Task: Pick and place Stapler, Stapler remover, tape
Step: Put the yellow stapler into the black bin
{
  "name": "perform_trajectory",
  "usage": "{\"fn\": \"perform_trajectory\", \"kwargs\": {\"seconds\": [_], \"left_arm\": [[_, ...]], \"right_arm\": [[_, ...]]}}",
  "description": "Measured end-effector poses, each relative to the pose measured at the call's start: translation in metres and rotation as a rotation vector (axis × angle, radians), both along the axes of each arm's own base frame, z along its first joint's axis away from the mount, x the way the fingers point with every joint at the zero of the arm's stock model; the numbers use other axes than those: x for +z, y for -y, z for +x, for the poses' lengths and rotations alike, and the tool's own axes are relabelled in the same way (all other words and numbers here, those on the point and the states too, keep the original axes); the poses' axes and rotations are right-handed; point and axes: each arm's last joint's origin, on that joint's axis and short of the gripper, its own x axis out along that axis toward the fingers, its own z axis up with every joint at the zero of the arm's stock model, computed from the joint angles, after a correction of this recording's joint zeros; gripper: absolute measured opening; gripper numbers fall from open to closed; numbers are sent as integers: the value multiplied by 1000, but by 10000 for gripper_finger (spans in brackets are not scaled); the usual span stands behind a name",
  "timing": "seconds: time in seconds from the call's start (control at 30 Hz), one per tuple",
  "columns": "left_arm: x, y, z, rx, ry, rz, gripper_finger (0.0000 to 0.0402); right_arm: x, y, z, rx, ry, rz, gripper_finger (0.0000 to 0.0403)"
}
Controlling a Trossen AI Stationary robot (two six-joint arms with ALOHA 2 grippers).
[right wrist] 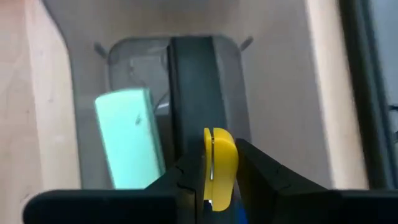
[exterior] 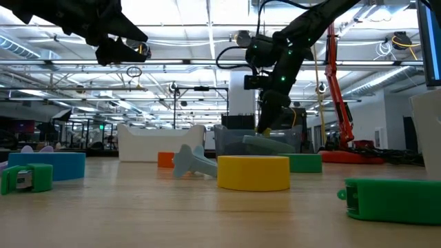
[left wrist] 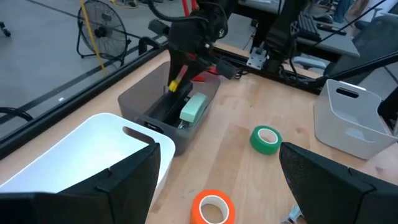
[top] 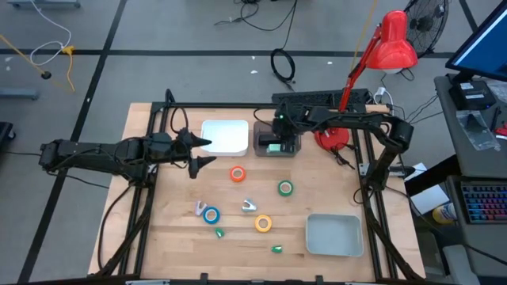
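progress: right gripper (right wrist: 211,186) is clamping a small yellow-handled tool (right wrist: 219,158) over the dark grey plastic bin (top: 263,146) at upper centre, beside a mint green stapler (left wrist: 193,107) lying inside.
left: left gripper (top: 200,152) is hovering, jaws apart, near the white tray (top: 224,136).
remaining: orange tape roll (top: 237,174), green tape roll (top: 285,188), blue tape roll (top: 211,214) and yellow tape roll (top: 263,224) are lying mid-frame on the wooden table (top: 166,229).

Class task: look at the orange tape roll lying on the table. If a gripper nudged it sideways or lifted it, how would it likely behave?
The orange tape roll lies flat on its face, so a nudge would probably slide it, not roll it. It looks small and hollow-cored, so likely light. Its rounded rim might slip unless gripped across the ring.
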Motion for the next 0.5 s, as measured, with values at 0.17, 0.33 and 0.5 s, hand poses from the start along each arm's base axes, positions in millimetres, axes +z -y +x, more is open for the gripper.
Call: {"fn": "perform_trajectory", "kwargs": {"seconds": [0.17,0.33,0.5], "left_arm": [[0,0,0,2,2,-5,333],[0,0,0,2,1,-4,333],[0,0,0,1,0,-1,333]], "right_arm": [[-1,-8,-7,19,-88,38,63],[-2,-16,-10,46,-141,56,61],[-1,-17,-12,41,-152,62,63]]}}
